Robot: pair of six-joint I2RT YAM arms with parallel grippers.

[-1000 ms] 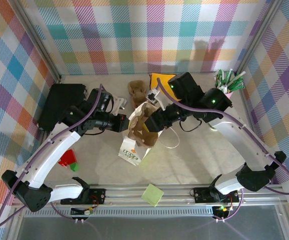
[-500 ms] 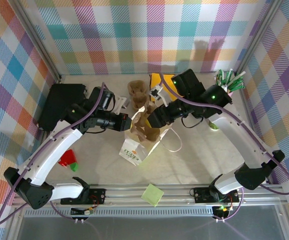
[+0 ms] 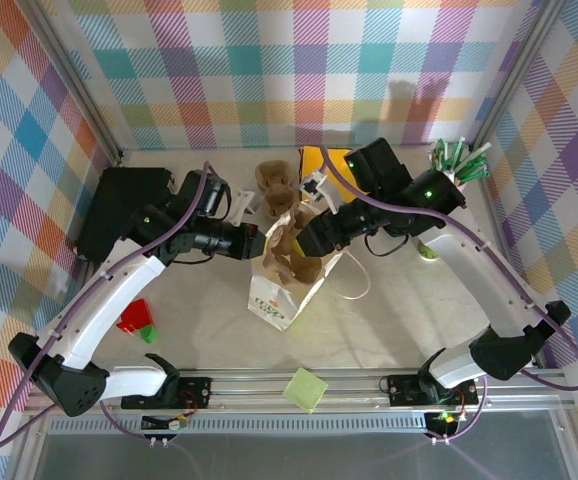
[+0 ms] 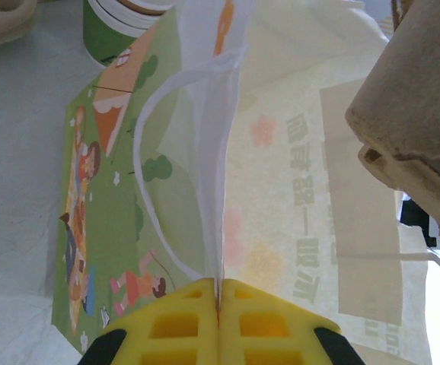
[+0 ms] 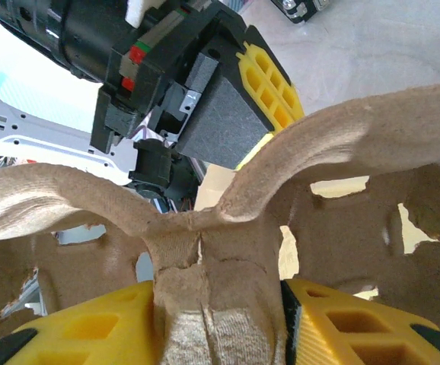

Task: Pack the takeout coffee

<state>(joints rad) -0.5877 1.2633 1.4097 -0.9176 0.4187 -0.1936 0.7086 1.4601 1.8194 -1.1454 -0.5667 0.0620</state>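
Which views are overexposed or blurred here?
Top external: sharp, evenly lit. Left wrist: light glows through the paper bag, washing out its print; lower right corner blown out. Right wrist: left background blown white; the pulp carrier up close looks fairly sharp.

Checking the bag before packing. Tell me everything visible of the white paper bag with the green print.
The white paper bag with green cartoon picnic print stands mid-table, mouth up and open. The left end effector is shut on its thin top edge. A brown moulded-pulp cup carrier, clamped by the right end effector, hangs at its mouth. A thin white loop handle lies against its printed side.
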